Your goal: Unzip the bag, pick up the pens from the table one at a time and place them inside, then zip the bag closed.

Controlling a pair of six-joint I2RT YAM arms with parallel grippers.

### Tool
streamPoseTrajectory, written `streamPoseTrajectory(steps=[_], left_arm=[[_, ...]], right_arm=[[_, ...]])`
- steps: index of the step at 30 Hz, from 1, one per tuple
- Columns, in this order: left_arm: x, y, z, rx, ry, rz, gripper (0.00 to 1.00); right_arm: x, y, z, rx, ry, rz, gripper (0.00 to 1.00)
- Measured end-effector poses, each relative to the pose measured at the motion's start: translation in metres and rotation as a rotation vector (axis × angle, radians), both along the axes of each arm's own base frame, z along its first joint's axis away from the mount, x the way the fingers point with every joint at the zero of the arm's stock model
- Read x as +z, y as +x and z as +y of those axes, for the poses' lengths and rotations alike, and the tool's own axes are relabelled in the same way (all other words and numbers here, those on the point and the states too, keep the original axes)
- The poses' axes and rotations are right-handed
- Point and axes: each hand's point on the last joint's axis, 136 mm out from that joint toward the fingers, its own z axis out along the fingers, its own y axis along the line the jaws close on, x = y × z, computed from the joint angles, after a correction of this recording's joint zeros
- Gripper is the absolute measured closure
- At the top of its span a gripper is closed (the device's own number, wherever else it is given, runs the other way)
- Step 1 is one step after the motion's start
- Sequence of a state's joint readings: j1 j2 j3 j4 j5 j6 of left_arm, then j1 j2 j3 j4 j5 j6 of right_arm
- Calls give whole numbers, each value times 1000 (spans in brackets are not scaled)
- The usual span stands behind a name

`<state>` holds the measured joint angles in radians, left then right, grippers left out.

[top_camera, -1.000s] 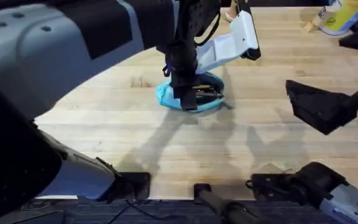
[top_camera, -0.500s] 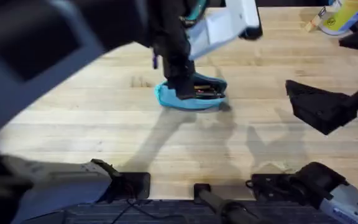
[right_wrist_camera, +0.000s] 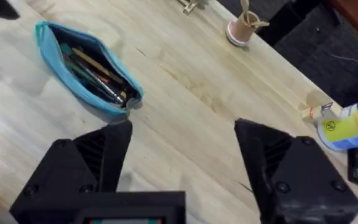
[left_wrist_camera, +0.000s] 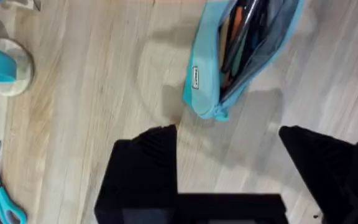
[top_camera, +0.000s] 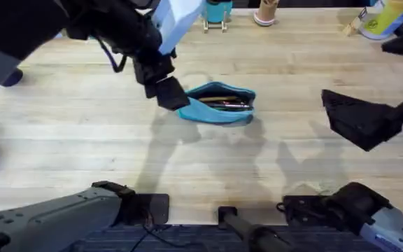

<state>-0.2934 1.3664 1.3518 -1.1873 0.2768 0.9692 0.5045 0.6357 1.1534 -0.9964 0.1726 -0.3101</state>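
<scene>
A light wooden table (top_camera: 271, 182) fills the overhead frame, w/ the light blue bag (top_camera: 217, 105) lying unzipped just above centre, pens (top_camera: 224, 103) already inside. The left gripper (top_camera: 165, 89), jaws apart & empty, sits at the bag's left end; the right gripper (top_camera: 359, 120), also apart & empty, hangs at mid-right, well away. Risk: w/ nothing pinning the soft bag, pulling the zip could drag it along instead of closing it.

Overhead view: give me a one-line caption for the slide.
Open left gripper beside the unzipped blue bag, pens inside, on the wooden table.
</scene>
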Motion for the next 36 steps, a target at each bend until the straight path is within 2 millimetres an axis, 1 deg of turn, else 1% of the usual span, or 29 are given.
streamPoseTrajectory(steps=[2,5,9,11,14,17,20,24,28,30,36], left_arm=[[-2,-4,6,-3,4,21,6],[-2,-2,18,13,6,26,6],[-5,-5,35,32,12,55,6],[-4,-5,37,19,-10,53,6],[-2,-10,33,-23,-43,60,5],[0,-11,30,-58,-64,52,5],[0,-11,32,-73,-70,43,4],[-12,-16,43,-54,-83,46,5],[-27,-20,57,-6,-108,59,6],[-31,-24,64,12,-121,60,5],[-30,-31,82,50,-180,12,4]], right_arm=[[2,1,1,0,4,-7,3],[2,5,3,0,4,-8,3],[-5,12,7,0,-14,25,3],[-8,16,9,0,-23,41,4],[-11,21,12,0,-28,52,4],[-10,25,14,0,-27,50,4],[-9,31,17,0,-23,43,4],[-10,37,21,0,-26,47,3],[-17,43,24,0,-40,74,3],[-21,46,25,0,-48,88,3],[-29,52,29,0,-65,119,4]])
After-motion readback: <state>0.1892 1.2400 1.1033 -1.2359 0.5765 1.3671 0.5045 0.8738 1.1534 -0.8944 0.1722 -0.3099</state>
